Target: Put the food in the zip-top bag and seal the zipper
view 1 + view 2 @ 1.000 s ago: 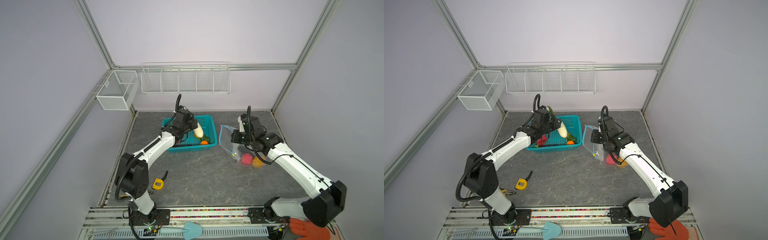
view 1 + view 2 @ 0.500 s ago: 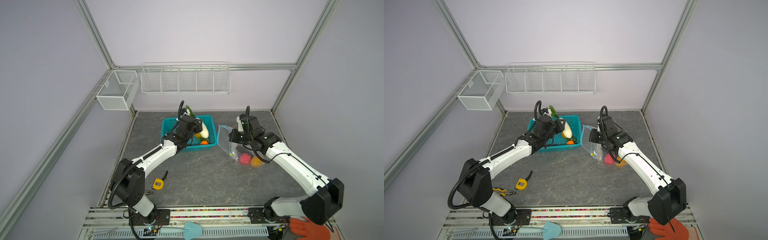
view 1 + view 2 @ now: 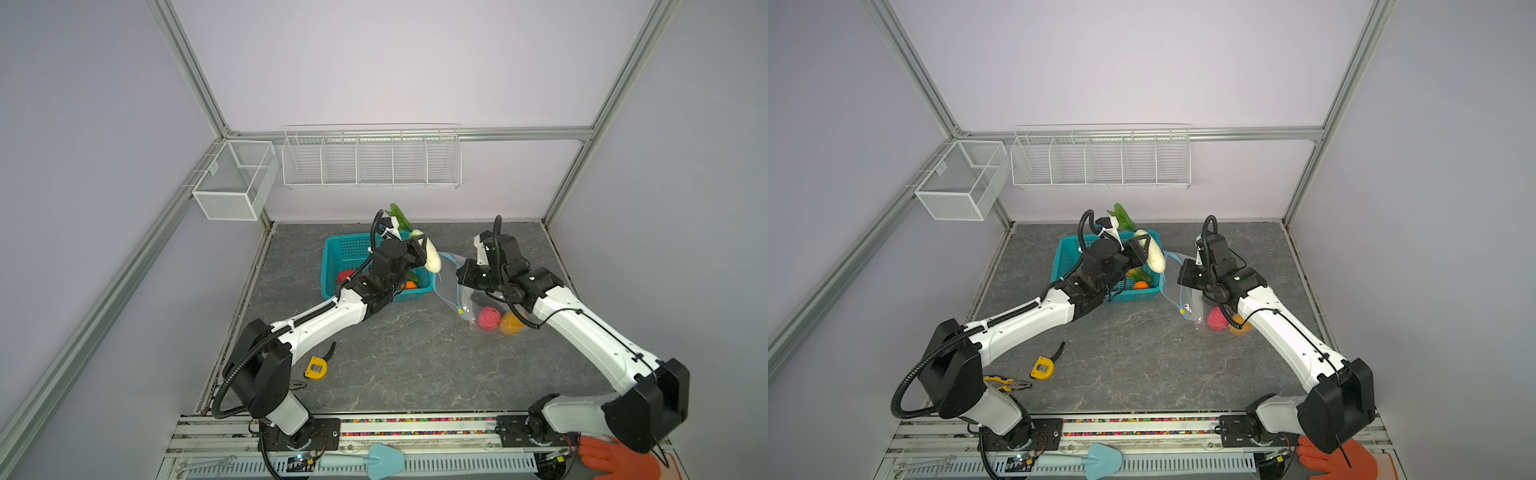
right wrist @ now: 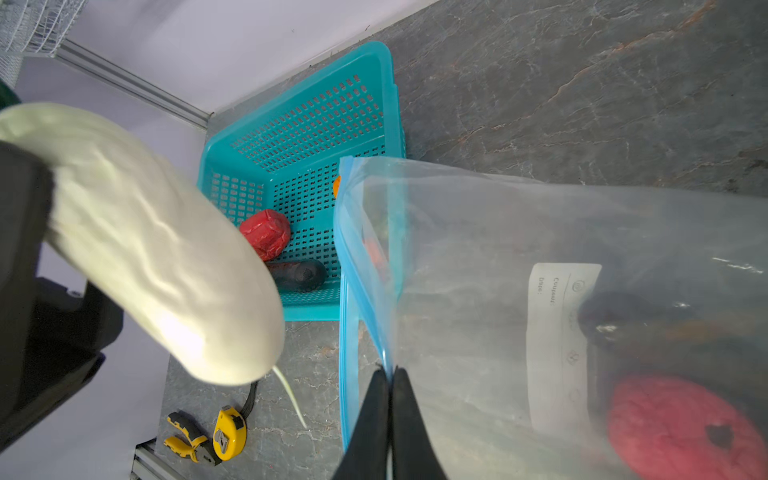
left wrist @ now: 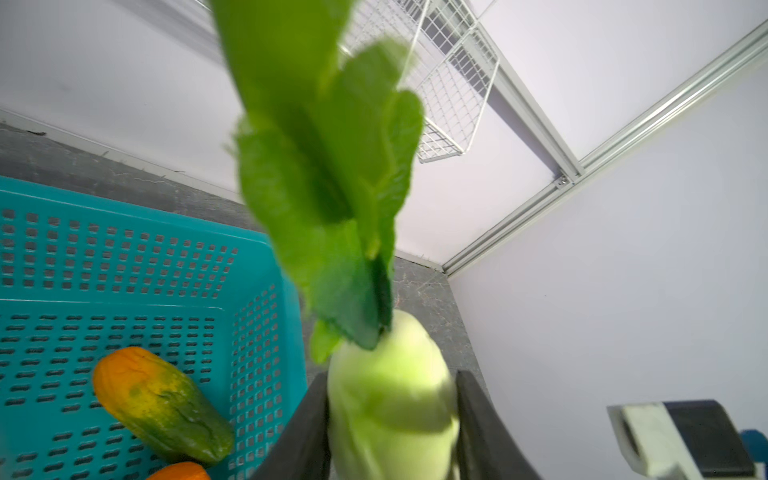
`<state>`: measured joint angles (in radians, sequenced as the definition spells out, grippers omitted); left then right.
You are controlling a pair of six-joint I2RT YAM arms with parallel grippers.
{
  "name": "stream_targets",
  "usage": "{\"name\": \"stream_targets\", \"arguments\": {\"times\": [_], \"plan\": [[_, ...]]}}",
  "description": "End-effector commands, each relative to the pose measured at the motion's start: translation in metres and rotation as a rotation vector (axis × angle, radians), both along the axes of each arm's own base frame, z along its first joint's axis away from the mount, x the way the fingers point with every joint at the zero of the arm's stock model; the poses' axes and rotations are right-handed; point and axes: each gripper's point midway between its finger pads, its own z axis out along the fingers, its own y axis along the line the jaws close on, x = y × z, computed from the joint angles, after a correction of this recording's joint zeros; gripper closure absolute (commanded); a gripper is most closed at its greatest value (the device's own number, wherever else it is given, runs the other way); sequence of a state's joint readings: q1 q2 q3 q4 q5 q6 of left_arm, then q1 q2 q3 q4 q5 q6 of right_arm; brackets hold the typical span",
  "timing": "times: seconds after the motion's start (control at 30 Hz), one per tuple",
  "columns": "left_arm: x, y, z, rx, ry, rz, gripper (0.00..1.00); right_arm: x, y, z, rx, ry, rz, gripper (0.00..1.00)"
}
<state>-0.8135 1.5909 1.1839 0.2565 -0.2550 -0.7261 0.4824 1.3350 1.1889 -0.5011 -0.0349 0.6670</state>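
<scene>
Loading: L jaws clamp white leafy toy radish [image 3: 432, 258]; R jaws pinch clear plastic bag [image 4: 478, 249] rim. Next: insert tip-first.

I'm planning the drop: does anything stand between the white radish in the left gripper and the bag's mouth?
Nothing visible does. The white radish, held by the left gripper, hangs just outside the zip-top bag, whose mouth the right gripper pinches open by the zipper; only open air separates them.
</scene>
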Motion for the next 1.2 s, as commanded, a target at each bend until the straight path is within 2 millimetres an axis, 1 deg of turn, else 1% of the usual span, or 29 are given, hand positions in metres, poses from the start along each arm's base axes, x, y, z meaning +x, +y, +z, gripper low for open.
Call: {"name": "stream_targets", "arguments": {"times": [0.0, 0.17, 0.33, 0.47, 0.7, 0.97, 1.17], "plan": [[-0.001, -0.005, 0.002, -0.036, -0.029, 0.024, 0.74, -0.001, -0.002, 0.014, 0.064, -0.019, -0.017, 0.93], [-0.018, -0.012, 0.011, -0.019, -0.092, 0.047, 0.75, 0.001, 0.002, 0.019, 0.129, -0.006, -0.021, 0.93], [-0.025, -0.023, 0.011, 0.001, -0.132, 0.049, 0.75, 0.002, 0.005, 0.025, 0.156, 0.001, -0.018, 0.93], [-0.025, -0.027, 0.007, 0.017, -0.146, 0.046, 0.76, 0.003, 0.004, 0.032, 0.16, -0.007, -0.024, 0.93], [-0.029, -0.029, -0.002, 0.061, -0.156, 0.055, 0.77, 0.004, 0.0, 0.042, 0.165, -0.024, -0.033, 0.93], [-0.034, -0.031, -0.011, 0.09, -0.152, 0.044, 0.77, 0.007, -0.004, 0.048, 0.168, -0.042, -0.043, 0.93], [-0.039, -0.027, -0.02, 0.102, -0.135, 0.054, 0.77, 0.01, -0.006, 0.053, 0.168, -0.05, -0.047, 0.93]]}}
